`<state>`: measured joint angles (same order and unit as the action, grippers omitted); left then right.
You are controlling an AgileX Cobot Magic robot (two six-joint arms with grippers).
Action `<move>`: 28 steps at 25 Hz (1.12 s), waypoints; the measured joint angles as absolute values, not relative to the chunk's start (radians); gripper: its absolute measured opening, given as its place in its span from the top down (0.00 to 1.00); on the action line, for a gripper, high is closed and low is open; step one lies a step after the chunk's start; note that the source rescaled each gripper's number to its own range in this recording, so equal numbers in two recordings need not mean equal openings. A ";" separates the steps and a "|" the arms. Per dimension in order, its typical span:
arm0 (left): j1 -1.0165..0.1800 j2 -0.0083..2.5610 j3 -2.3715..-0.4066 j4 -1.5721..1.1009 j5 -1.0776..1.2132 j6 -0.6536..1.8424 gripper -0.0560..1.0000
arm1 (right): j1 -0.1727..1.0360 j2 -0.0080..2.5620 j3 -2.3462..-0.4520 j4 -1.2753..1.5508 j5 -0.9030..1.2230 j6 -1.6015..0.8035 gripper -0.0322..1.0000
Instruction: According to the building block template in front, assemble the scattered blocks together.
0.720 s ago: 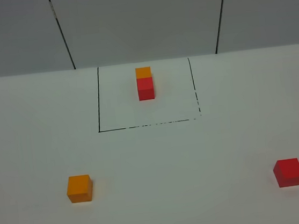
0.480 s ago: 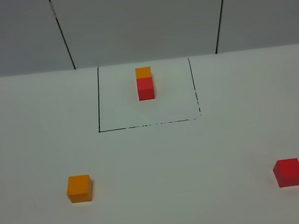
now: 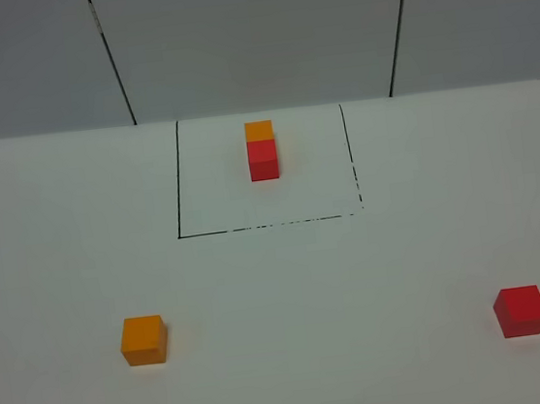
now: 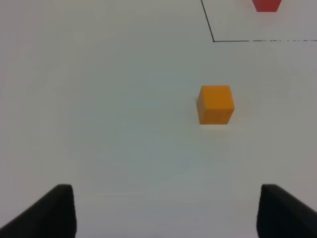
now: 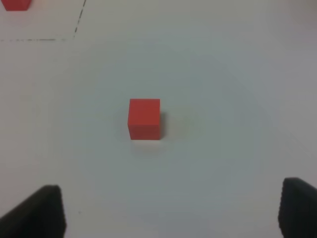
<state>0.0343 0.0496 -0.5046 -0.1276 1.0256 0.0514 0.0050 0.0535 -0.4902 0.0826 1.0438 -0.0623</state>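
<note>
Nothing's shifted: your small matte orange cube point(image 3: 143, 339) sits front-left, the matte red cube point(image 3: 522, 311) front-right, well apart. Left gripper point(image 4: 168, 213) and right gripper point(image 5: 168, 210) both gape empty, and the black-framed orange-and-red template point(image 3: 262, 150) waits uncopied, so assembly hasn't started.

Left gripper point(image 4: 168, 213) spread wide, right gripper point(image 5: 171, 208) likewise — both empty

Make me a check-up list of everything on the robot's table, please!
Surface: white table, flat.
Job's things: template inside black outline; orange cube near left, red cube near right, far apart.
Clutter: nothing seen.
Grippers: left gripper open, short of orange cube; right gripper open, short of red cube; both hold nothing.
Cables: nothing seen.
Surroundings: grey wall with dark seams.
</note>
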 joint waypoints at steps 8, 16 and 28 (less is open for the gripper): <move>0.034 0.050 -0.505 -0.128 1.026 0.051 0.28 | 0.005 0.054 -0.490 0.083 1.044 -0.062 0.26; 0.034 0.050 -0.505 -0.128 1.026 0.051 0.28 | 0.005 0.054 -0.490 0.083 1.044 -0.062 0.26; 0.034 0.075 -0.533 -0.128 1.008 0.051 0.28 | 0.005 0.054 -0.490 0.083 1.044 -0.062 0.26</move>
<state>0.0343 0.0754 -0.5327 -0.1276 1.0080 0.0514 0.0050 0.0535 -0.4902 0.0826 1.0438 -0.0623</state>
